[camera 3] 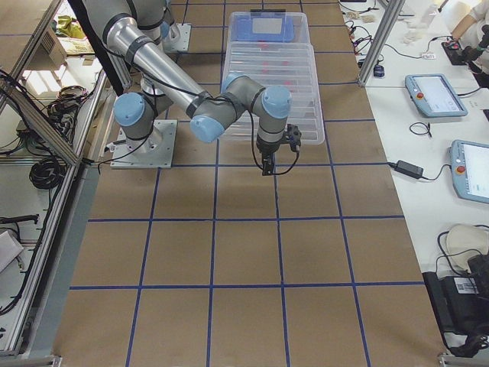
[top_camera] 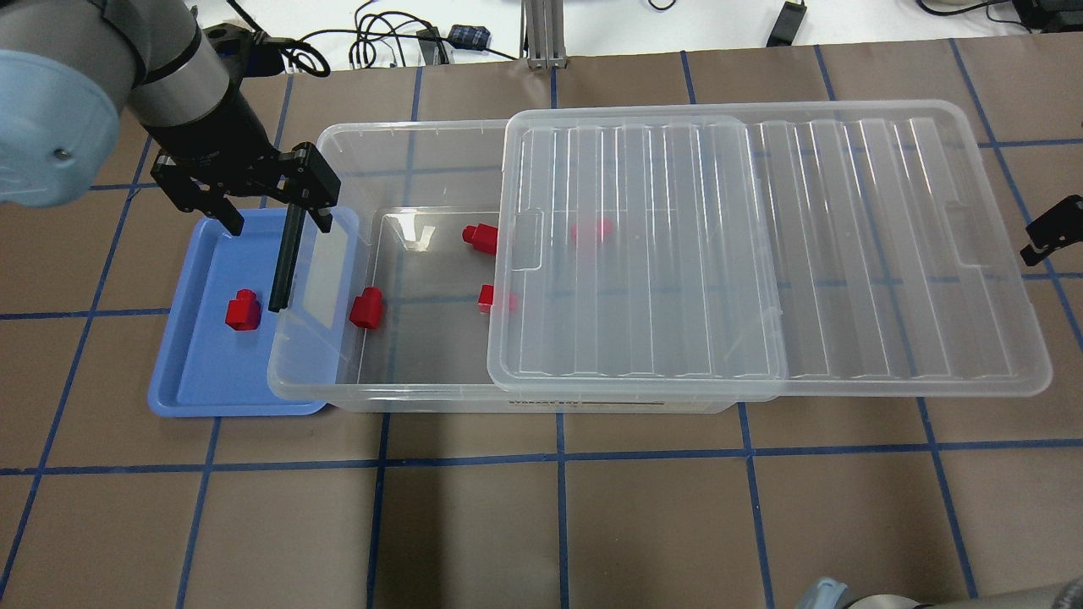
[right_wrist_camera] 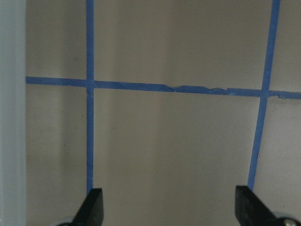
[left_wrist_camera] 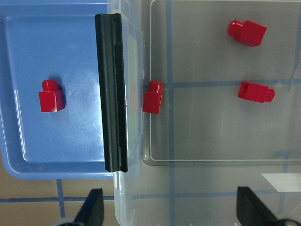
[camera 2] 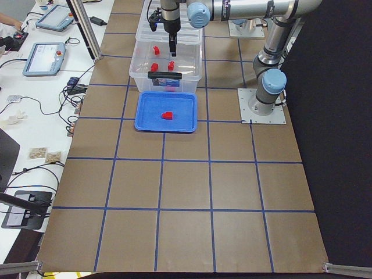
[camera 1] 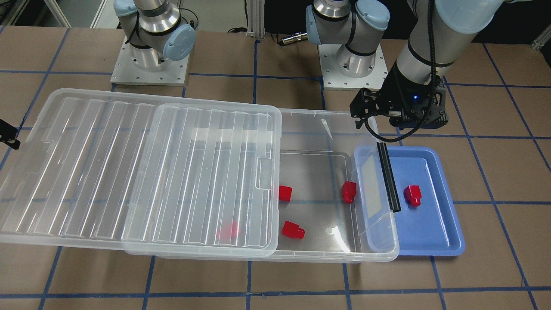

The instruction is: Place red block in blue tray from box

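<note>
Under the left claw, spread wide and empty, a black clip caps the box; just beside it, one red block lies in the blue tray. Four more sit in the box, one blurred beneath the lid. The right claw, also wide, hangs over the surface.

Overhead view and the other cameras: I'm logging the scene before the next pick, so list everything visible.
red block: one, red, in the blue tray.
red blocks: four, red, in the box; two uncovered, one partly under the lid, one fully under it.
blue tray: one, light blue, at the box's end on the robot's left.
box: one, clear, mid-table.
lid: one, clear ribbed, slid toward the robot's right.
black clip: one, on the box's tray-side end.
table: brown, blue tape grid.
left gripper: open, above the clip.
right gripper: open, over bare table.
</note>
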